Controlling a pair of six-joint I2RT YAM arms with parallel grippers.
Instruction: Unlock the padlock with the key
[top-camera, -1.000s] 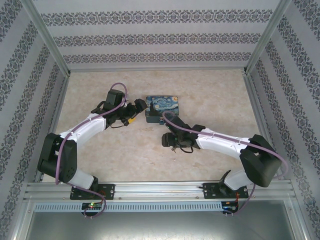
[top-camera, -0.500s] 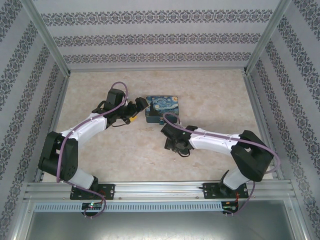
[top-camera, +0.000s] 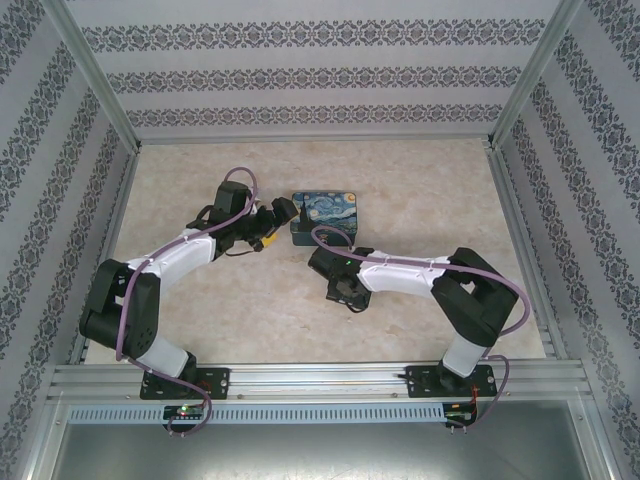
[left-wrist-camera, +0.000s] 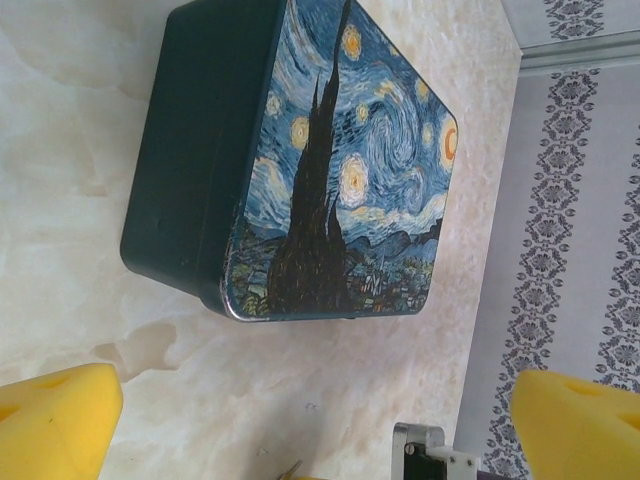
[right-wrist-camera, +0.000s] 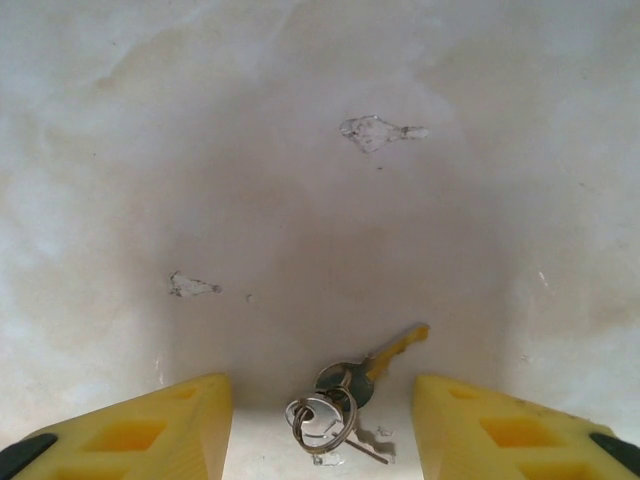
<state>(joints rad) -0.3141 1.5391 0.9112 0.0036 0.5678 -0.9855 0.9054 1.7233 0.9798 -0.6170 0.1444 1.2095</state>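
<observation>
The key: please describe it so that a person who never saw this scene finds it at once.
On the pale marbled table, find the right tool, open and facing down. The key lies flat between its two yellow fingers. It is small, thin metal with wire rings on its head, unlike the big painted tin farther back.

The key, small and silvery on a wire ring, lies flat on the counter between the spread fingers of the right end effector, blade pointing away.
</observation>
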